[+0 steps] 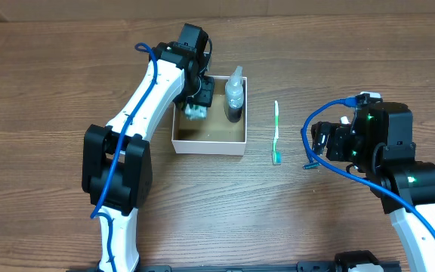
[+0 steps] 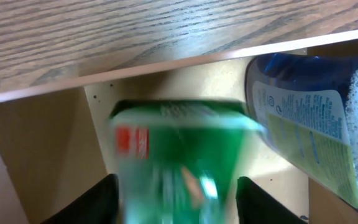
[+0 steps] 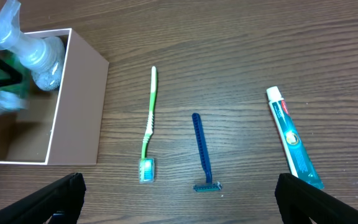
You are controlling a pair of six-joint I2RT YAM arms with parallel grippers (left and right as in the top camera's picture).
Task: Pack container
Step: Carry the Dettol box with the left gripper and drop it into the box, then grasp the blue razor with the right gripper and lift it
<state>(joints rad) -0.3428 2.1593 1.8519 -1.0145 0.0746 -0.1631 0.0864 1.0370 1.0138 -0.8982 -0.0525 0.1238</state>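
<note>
The container, a small square open-topped box with thin white walls and a brown cardboard floor, sits on the wood-grain table between the two arms. The left gripper reaches down inside the container. Its fingers are closed part-way on a green cardboard carton with a red patch (the wrist view is too blurred to read the print). A clear plastic spray bottle with a dark lower half stands upright in the container, against the wall farthest from the left arm. Outside that same wall, near it but not touching, lies a green and white toothbrush. A blue disposable razor lies farther from the container, and a white and teal toothpaste tube lies farthest. The right gripper hovers above these three, spread wide and holding nothing.
</note>
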